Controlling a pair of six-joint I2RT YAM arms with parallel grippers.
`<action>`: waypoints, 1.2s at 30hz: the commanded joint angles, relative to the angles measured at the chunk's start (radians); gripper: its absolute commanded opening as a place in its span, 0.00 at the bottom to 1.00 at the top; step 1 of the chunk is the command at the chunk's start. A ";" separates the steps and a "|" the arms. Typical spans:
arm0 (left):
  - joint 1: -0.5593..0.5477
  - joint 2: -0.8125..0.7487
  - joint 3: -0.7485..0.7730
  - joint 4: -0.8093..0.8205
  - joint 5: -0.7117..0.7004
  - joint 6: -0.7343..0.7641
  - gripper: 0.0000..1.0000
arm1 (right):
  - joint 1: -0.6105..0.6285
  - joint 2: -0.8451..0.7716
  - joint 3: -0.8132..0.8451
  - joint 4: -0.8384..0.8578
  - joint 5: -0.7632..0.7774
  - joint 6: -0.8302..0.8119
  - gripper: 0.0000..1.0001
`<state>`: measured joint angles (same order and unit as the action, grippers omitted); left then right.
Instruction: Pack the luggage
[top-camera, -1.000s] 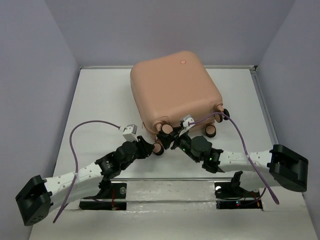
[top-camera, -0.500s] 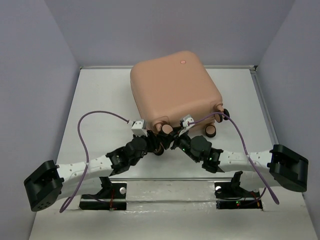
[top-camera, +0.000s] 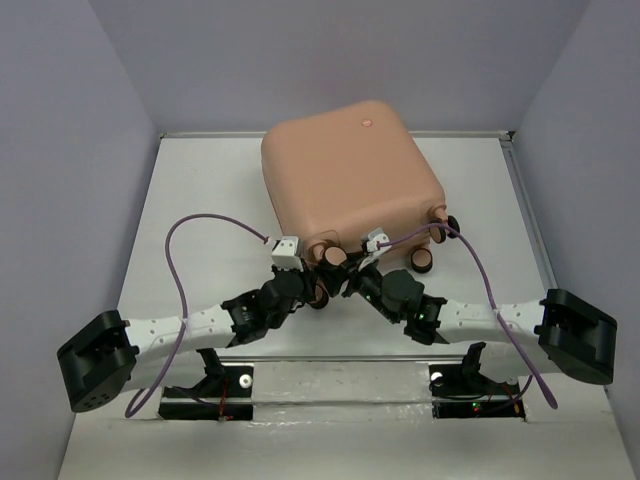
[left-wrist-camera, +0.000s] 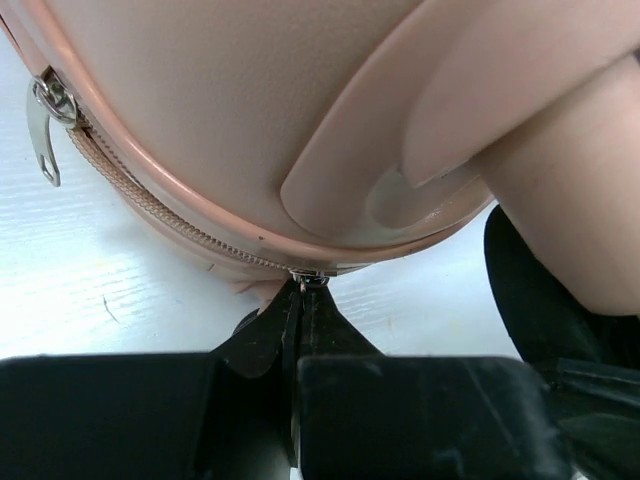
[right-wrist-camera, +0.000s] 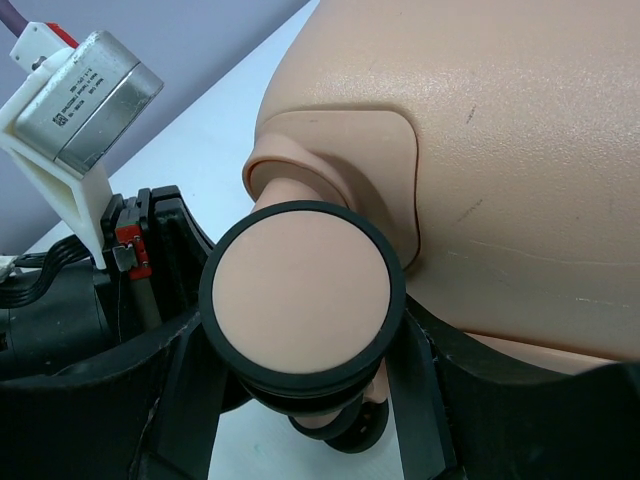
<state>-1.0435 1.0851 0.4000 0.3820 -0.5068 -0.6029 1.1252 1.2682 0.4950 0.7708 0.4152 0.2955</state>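
Observation:
The luggage (top-camera: 350, 175) is a closed peach-pink hard-shell suitcase lying flat at the back middle of the table. My left gripper (top-camera: 312, 288) is at its near-left corner. In the left wrist view the left gripper (left-wrist-camera: 305, 290) is shut on a small metal zipper slider (left-wrist-camera: 312, 279) on the luggage's (left-wrist-camera: 230, 90) zipper line. A second zipper pull (left-wrist-camera: 42, 125) hangs further left. My right gripper (top-camera: 340, 268) is at the near edge. In the right wrist view the right gripper (right-wrist-camera: 303, 335) is closed around a pink-and-black caster wheel (right-wrist-camera: 300, 290).
Two more caster wheels (top-camera: 423, 263) stick out at the luggage's near-right corner. The white table (top-camera: 200, 200) is walled in by purple panels on the left, back and right. Purple cables loop from both wrists. The left wrist camera (right-wrist-camera: 85, 85) sits close beside the right gripper.
My left arm has swung right and forward along the luggage's near-left corner. The right arm and the luggage have not moved.

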 joint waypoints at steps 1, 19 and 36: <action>0.008 -0.046 0.063 -0.027 -0.177 0.003 0.06 | -0.015 -0.053 0.037 0.113 0.063 0.005 0.07; 0.282 -0.229 0.003 -0.347 -0.225 -0.127 0.06 | -0.015 -0.403 -0.110 -0.180 0.089 0.014 0.07; 0.502 -0.347 0.065 -0.367 -0.099 -0.093 0.36 | -0.015 -0.369 -0.090 -0.208 -0.021 0.027 0.07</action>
<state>-0.6983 0.8421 0.4324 0.0727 -0.1333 -0.7528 1.1187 0.9077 0.3763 0.4953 0.3645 0.2955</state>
